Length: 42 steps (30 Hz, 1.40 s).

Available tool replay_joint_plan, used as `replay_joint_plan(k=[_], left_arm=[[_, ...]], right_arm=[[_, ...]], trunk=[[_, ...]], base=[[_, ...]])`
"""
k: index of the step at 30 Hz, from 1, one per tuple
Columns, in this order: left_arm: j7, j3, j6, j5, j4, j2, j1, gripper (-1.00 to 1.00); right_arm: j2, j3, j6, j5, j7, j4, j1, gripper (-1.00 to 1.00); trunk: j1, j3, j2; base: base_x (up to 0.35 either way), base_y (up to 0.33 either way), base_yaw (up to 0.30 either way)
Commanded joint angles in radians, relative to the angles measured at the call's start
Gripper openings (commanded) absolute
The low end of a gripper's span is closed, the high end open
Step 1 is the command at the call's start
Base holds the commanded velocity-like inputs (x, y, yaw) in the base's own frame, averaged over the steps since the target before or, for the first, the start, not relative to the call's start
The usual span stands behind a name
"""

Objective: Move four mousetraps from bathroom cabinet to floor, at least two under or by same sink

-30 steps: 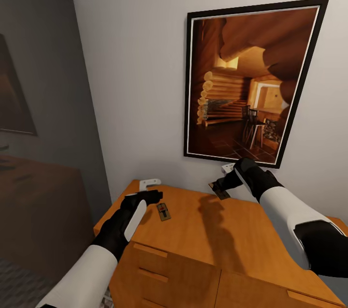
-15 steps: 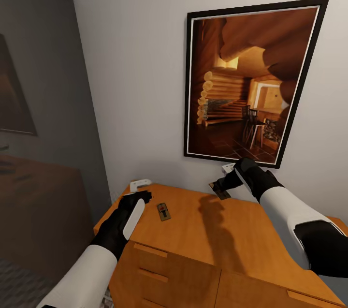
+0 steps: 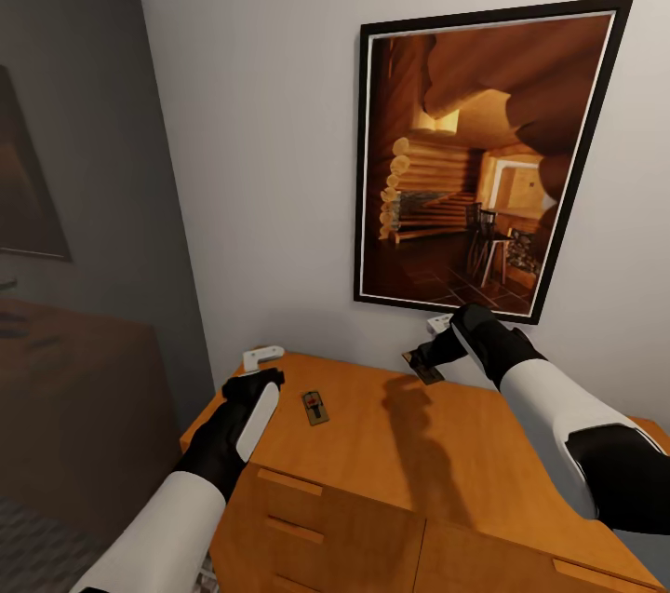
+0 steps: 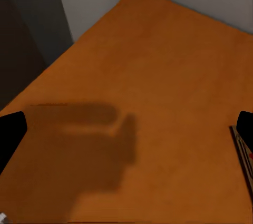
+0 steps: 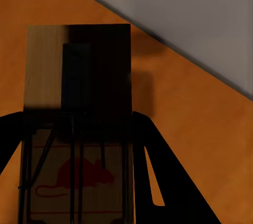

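Observation:
The orange-brown cabinet stands against the wall. One mousetrap lies flat on its top near the left end. My left gripper hovers open just left of it, above the cabinet's left rear corner; in the left wrist view the fingers stand wide apart over bare wood, with the mousetrap at the frame's edge. My right gripper is shut on a second mousetrap, held above the cabinet's back edge. In the right wrist view this mousetrap sits between the dark fingers.
A large framed picture hangs on the pale wall behind the cabinet. A dark grey wall panel rises to the left. Drawer fronts face me below the cabinet top.
My left gripper has shifted to the left, away from the mousetrap lying on the cabinet. The right arm and its mousetrap have stayed put.

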Motion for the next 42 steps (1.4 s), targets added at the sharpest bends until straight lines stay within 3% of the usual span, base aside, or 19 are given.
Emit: replay_joint_plan(k=[1,6,12,42], left_arm=[[0.014,-0.002,0.002,0.014,-0.001,0.0,-0.001,1.0],[0.04,-0.004,0.001,0.075,-0.001,0.0,-0.001,1.0],[0.039,-0.006,-0.002,0.1,-0.002,0.0,-0.001,1.0],[0.031,-0.006,-0.006,0.107,-0.003,0.0,-0.001,1.0]], right_arm=[[-0.001,0.004,0.003,0.008,0.007,-0.002,-0.001,-1.0],[0.0,0.005,0.003,0.008,0.007,-0.003,-0.001,-1.0],[0.0,0.006,0.003,0.009,0.007,-0.003,-0.001,-1.0],[0.0,0.006,0.003,0.009,0.006,-0.003,-0.001,-1.0]], trunk=[[0.0,-0.002,-0.002],[0.0,-0.002,-0.002],[0.0,-0.002,-0.002],[0.0,-0.003,-0.002]], base=[[0.0,0.0,0.0],[0.0,0.0,0.0],[0.0,0.0,0.0],[0.0,0.0,0.054]])
